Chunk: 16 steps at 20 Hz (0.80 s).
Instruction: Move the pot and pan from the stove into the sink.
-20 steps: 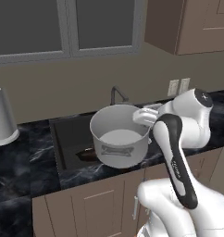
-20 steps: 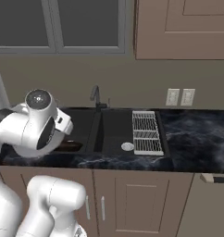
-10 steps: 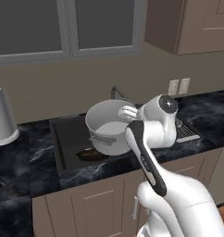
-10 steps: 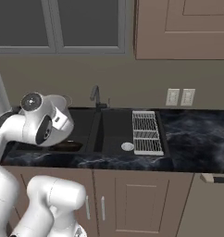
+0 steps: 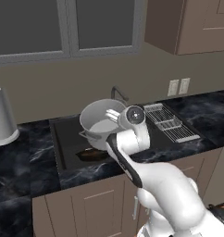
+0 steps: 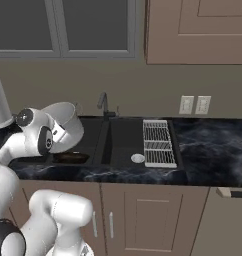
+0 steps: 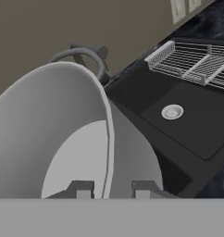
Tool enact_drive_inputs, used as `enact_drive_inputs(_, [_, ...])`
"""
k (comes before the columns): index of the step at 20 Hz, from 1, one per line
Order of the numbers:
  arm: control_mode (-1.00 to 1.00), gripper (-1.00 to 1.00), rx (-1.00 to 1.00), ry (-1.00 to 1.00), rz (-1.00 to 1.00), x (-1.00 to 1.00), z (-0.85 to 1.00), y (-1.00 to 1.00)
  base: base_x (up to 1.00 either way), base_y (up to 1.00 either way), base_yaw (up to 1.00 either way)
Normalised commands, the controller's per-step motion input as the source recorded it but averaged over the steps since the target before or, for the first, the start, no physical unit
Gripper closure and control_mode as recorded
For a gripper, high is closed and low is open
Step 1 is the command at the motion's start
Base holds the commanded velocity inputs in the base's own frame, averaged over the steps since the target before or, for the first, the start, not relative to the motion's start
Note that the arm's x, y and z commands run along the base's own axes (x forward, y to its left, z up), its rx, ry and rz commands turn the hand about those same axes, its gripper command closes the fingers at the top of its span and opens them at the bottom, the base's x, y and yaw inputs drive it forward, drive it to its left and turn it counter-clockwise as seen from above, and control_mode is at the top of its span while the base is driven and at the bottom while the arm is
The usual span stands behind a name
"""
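Gripper (image 7: pixel 109 189) clamped on the rim of the pot (image 5: pixel 101 124), one finger inside the wall and one outside, a pinch on the thin steel that lets the whole pot hang tilted in the air above the left basin of the sink (image 6: pixel 124 145), apparently on its way down beside the pan (image 6: pixel 71 157) already lying dark on the basin floor. Faucet (image 7: pixel 81 55) half hidden behind the pot's rim; pot's loop handles hard to make out, fingertips cut off at the frame edge, stove out of frame.
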Motion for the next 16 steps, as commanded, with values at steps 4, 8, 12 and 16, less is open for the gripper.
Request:
enact_drive_inputs(4, [-1.0,1.0,0.0,0.02,-0.02,0.23,-0.12,0.05,0.0,0.0,0.0])
enact_drive_inputs(8, [-1.0,1.0,-0.01,0.02,-0.05,0.49,-0.36,0.19,0.0,0.0,0.0])
enact_drive_inputs(12, [-1.0,1.0,-0.04,0.0,-0.08,0.63,-0.52,0.23,0.0,0.0,0.0])
enact_drive_inputs(16, [-1.0,1.0,-0.03,0.0,-0.11,0.73,-0.43,0.28,0.0,0.0,0.0])
